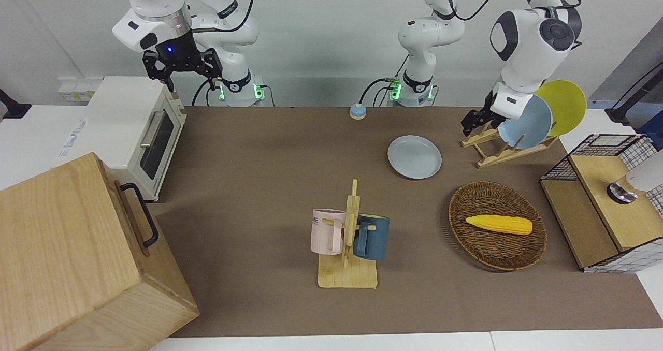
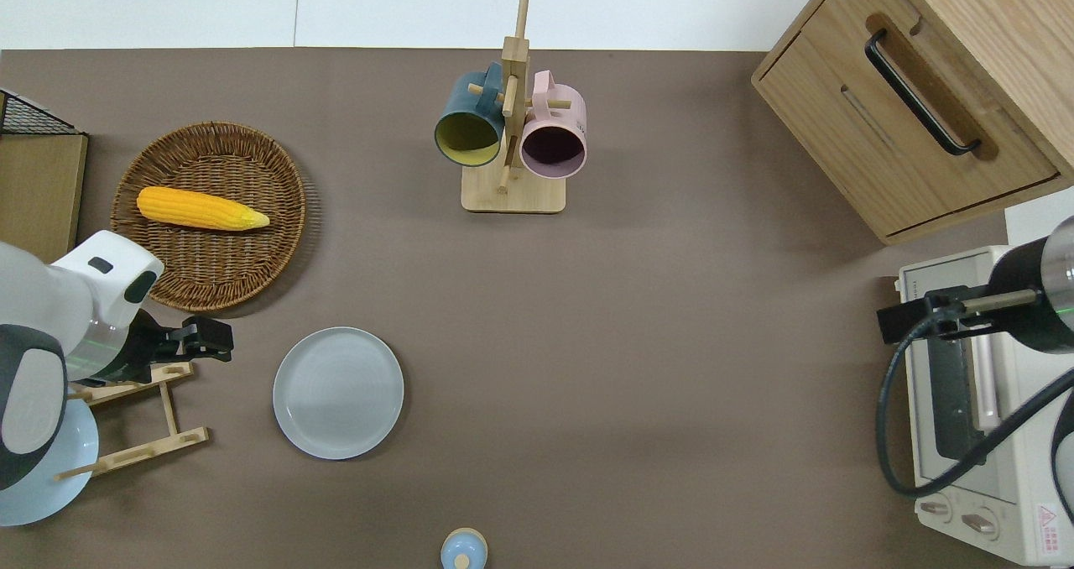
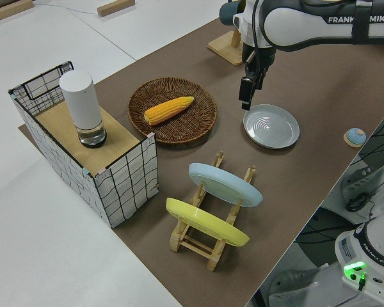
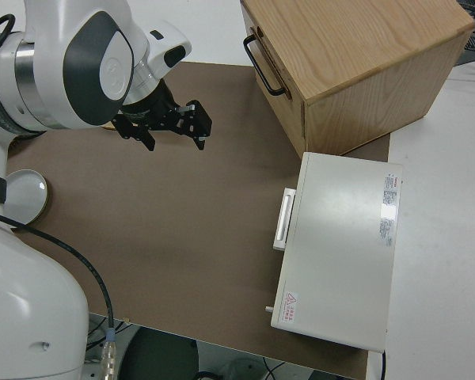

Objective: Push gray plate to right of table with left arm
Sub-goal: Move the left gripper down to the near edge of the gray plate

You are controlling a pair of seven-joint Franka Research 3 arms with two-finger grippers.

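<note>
The gray plate [image 1: 415,157] lies flat on the brown table [image 1: 269,154], also seen in the overhead view [image 2: 338,393] and the left side view [image 3: 271,126]. My left gripper [image 1: 474,126] hangs low over the end of the wooden dish rack [image 2: 138,418], beside the plate toward the left arm's end of the table. A small gap separates it from the plate's rim in the overhead view [image 2: 220,344] and the left side view [image 3: 244,99]. Its fingers look open and hold nothing. The right arm is parked, its gripper [image 4: 172,141] open.
The rack holds a sky-blue plate [image 1: 525,123] and a yellow plate [image 1: 564,105]. A wicker basket [image 2: 210,275] with a corn cob [image 2: 201,208] lies farther from the robots. A mug stand [image 2: 512,137], a small blue knob [image 2: 463,550], a toaster oven [image 1: 129,133] and a wooden cabinet [image 1: 72,258] also stand here.
</note>
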